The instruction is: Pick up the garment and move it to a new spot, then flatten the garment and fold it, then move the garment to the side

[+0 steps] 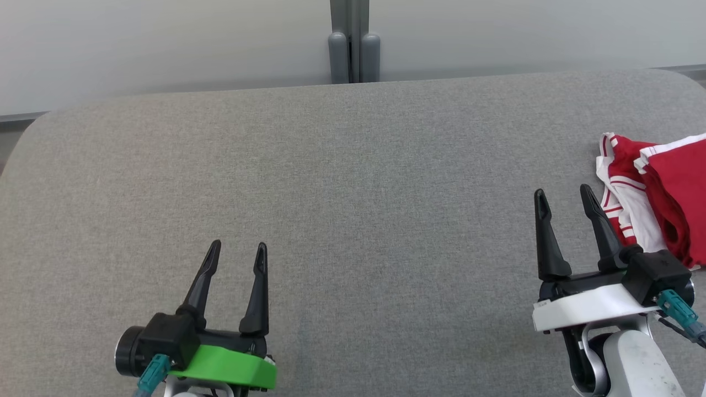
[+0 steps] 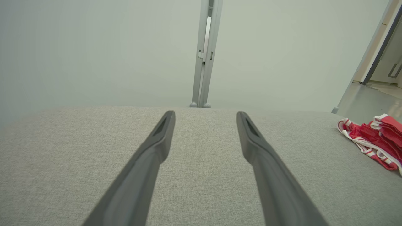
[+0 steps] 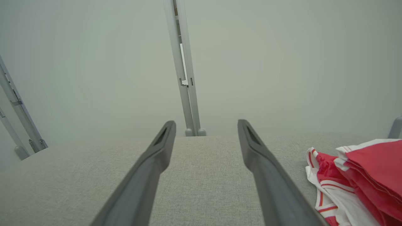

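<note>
**Grey table, garment at its right edge, both grippers open**

The table [image 1: 353,182] was covered in grey woven cloth and had rounded far corners. It stood against a pale wall [image 1: 165,44] with a grey post [image 1: 353,49] at the middle. The red and white garment [image 1: 656,187] lay folded at the table's right edge. The right gripper [image 1: 563,191] stood just beside it, fingers apart and holding nothing. The left gripper [image 1: 239,244] was well apart from it, also spread and empty. Ahead of both, wide grey surface reached to the far edge.
</note>
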